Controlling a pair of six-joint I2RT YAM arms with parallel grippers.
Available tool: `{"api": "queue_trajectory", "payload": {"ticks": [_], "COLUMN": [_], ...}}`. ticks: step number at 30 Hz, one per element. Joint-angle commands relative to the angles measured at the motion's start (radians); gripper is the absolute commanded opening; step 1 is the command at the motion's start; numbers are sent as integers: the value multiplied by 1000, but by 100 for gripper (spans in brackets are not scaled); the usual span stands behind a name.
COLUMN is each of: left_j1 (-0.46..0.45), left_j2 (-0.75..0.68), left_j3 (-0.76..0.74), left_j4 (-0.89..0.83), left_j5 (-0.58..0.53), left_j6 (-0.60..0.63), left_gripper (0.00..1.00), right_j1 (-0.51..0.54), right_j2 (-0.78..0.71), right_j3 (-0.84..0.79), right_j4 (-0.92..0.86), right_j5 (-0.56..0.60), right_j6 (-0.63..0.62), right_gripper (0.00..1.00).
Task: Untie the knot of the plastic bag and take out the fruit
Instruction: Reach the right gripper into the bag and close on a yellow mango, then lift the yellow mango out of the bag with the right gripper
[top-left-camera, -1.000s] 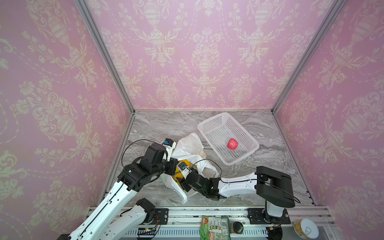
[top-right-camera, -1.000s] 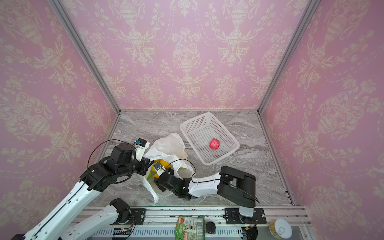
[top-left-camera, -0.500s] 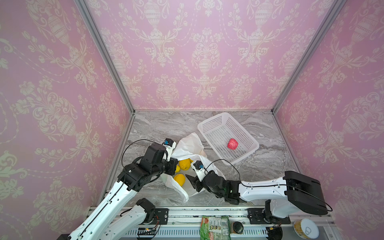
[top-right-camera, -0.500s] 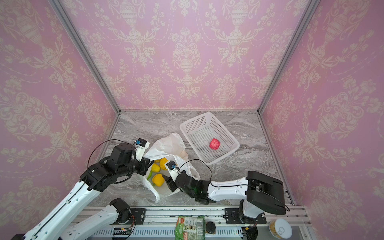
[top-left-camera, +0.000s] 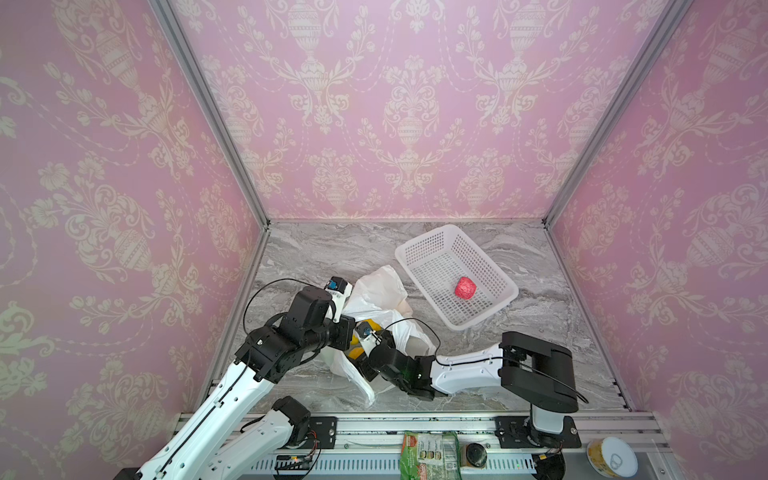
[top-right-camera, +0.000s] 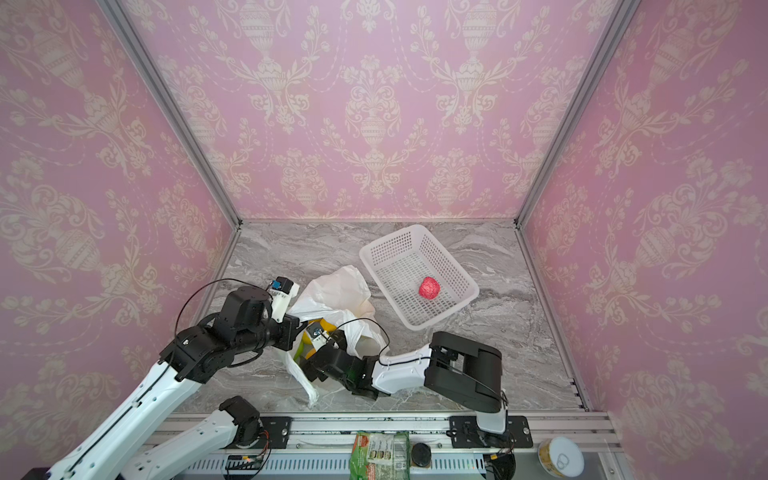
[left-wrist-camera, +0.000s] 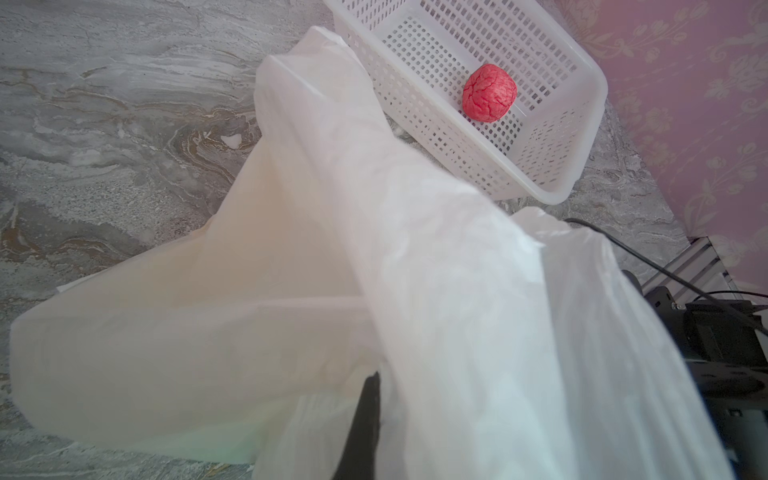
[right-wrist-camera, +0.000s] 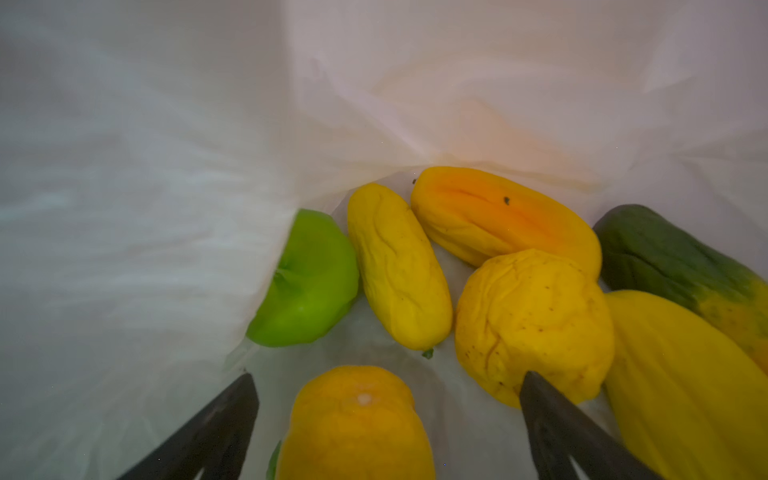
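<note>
The plastic bag (top-left-camera: 380, 291) (top-right-camera: 336, 291) lies crumpled on the marble floor with its mouth open; the knot is out of view. My left gripper (left-wrist-camera: 372, 386) is shut on the bag's thin rim and holds it up. My right gripper (right-wrist-camera: 388, 378) is open inside the bag, its fingers on either side of a round orange fruit (right-wrist-camera: 357, 419) without touching it. Beyond lie a green fruit (right-wrist-camera: 307, 282), a long yellow one (right-wrist-camera: 399, 266), an orange-yellow one (right-wrist-camera: 503, 216) and a round yellow one (right-wrist-camera: 532, 320). A pink-red fruit (top-left-camera: 464, 288) (left-wrist-camera: 489, 92) sits in the basket.
The white perforated basket (top-left-camera: 426, 245) (left-wrist-camera: 598, 79) stands right of the bag, near the back wall. A black cable (top-left-camera: 415, 322) arcs over the bag from the right wrist. A green packet (top-left-camera: 430, 455) and a tin can (top-left-camera: 611, 457) rest on the front rail. Pink walls enclose three sides.
The right arm swung back to the left and its gripper went into the bag's mouth again, with the jaws opened wide. The left gripper kept its hold on the bag.
</note>
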Motion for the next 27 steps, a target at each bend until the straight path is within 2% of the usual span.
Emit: {"api": "queue_trajectory", "payload": {"ticks": [1,4,12,20,27], "left_j1": [-7,-7,-7,-7,-6], "left_j2": [-8,-13,-18,-6,3], "left_j3": [-6,-6,-7,-5,-6], "left_j4": [-7,-6,-4,-6,-6], "left_j5": [-13,-11,-8,-10,-12], "left_j6": [-4,-5,-4,-5,-4], "left_gripper": [0,0,0,0,0], "right_j1": [-4,-13,-23,-23,-21], "right_j2": [62,96,85,-73,-283], "right_j3": [73,90,56,-66,-213], "right_j4": [-102,-110,-74,10,76], "right_j5": [15,4,-21,-32,-35], "right_j6": [36,53,63,41,19], "right_gripper": [100,95,71,52,46]}}
